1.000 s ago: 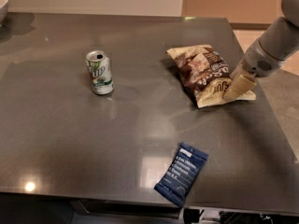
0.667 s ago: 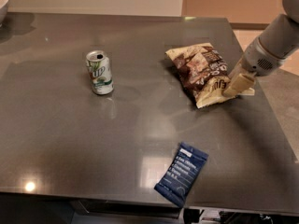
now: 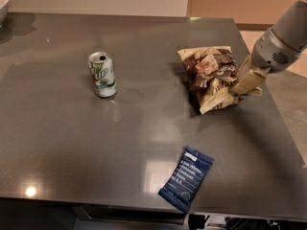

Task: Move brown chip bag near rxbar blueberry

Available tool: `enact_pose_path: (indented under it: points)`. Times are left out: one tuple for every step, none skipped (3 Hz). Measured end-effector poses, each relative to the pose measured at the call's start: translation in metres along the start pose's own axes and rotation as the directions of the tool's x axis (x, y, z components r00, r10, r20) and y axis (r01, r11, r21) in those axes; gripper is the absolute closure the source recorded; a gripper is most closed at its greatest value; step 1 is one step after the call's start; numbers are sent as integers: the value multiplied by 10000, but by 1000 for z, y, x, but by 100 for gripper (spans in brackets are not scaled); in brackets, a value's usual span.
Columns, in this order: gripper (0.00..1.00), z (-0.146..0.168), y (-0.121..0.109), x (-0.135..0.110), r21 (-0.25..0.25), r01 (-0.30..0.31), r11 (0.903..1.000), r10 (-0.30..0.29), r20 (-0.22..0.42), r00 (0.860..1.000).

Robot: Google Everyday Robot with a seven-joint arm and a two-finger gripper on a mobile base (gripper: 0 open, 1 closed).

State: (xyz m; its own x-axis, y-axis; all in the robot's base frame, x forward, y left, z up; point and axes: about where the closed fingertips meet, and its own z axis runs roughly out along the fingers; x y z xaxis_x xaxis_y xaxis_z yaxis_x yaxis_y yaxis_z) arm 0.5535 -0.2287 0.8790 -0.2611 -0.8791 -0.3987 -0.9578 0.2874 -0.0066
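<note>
Brown chip bag lay on surface, well apart from rxbar blueberry. Hand at bag's right corner, likely placed for dragging; it was closed on it.

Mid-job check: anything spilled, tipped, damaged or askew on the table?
Nothing is spilled or tipped: the soda can stands upright and the brown chip bag lies crinkled, with the gripper at its nearer end. One thing to watch: the rxbar blueberry lies skewed, one corner close to the front edge of the table.
</note>
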Motion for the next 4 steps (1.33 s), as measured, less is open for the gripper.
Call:
enact_pose_path:
  points:
    - [100,-15,19,-4,-378,253,9990,-245,214,9995]
    - [100,-30,38,-5,-553,362,9978,-342,364,9988]
    - [100,-35,57,-9,-726,572,9957,-533,540,9971]
    - [100,-36,76,-15,-916,850,9922,-779,790,9938]
